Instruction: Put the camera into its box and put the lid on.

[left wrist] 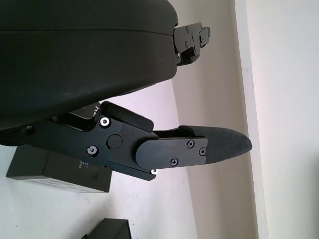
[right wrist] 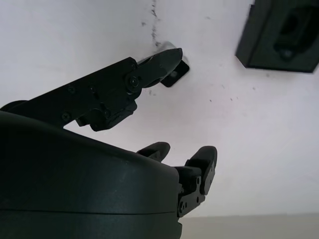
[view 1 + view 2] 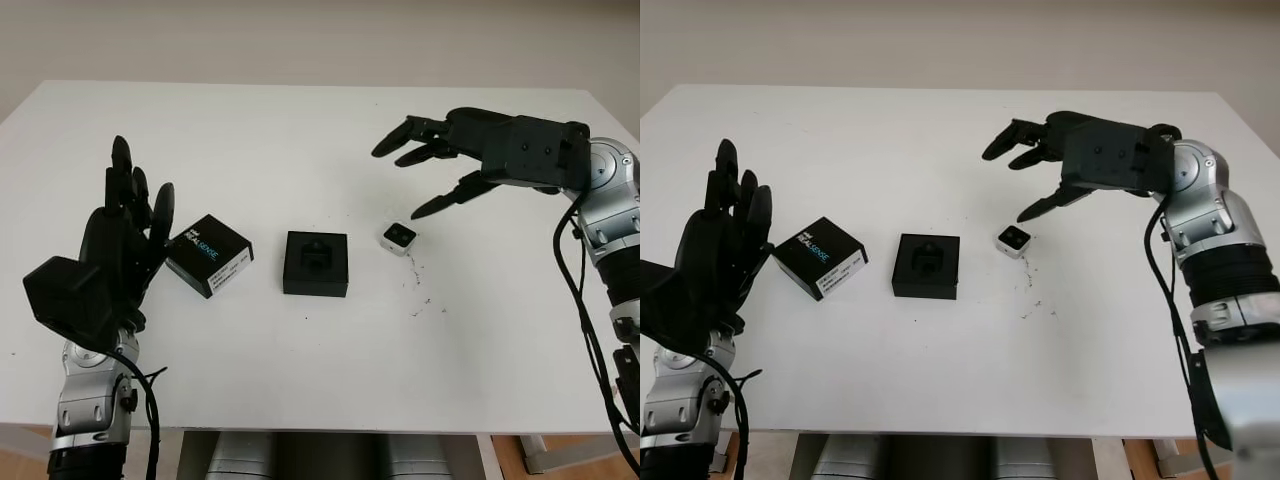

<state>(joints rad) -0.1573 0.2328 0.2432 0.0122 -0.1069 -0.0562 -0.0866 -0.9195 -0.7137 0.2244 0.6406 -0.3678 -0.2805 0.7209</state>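
While the right hand [image 3: 440,165] hangs open in the upper right of the frame, above the white surface [image 3: 300,130], its fingers [image 3: 400,135] stretch toward the centre and hold nothing. One lower finger points down toward the camera [image 3: 398,237], ending above and just to the right of it without touching. In the right wrist view that fingertip overlaps the camera [image 2: 172,69].

The camera, a small silver block with a dark face, lies right of centre on the surface. Just to its left, apart from it, sits the box [image 3: 315,263], black, square and open-topped, with a shaped recess showing inside. Further left lies the lid [image 3: 209,254], black with a white label on its side, tilted at an angle to the box.

The left hand [image 3: 120,240] stands raised at the lower left of the frame, open, with fingers pointing up and its edge near the lid's left corner. Whether they touch cannot be told.

A few dark specks [image 3: 420,290] dot the surface below the camera.
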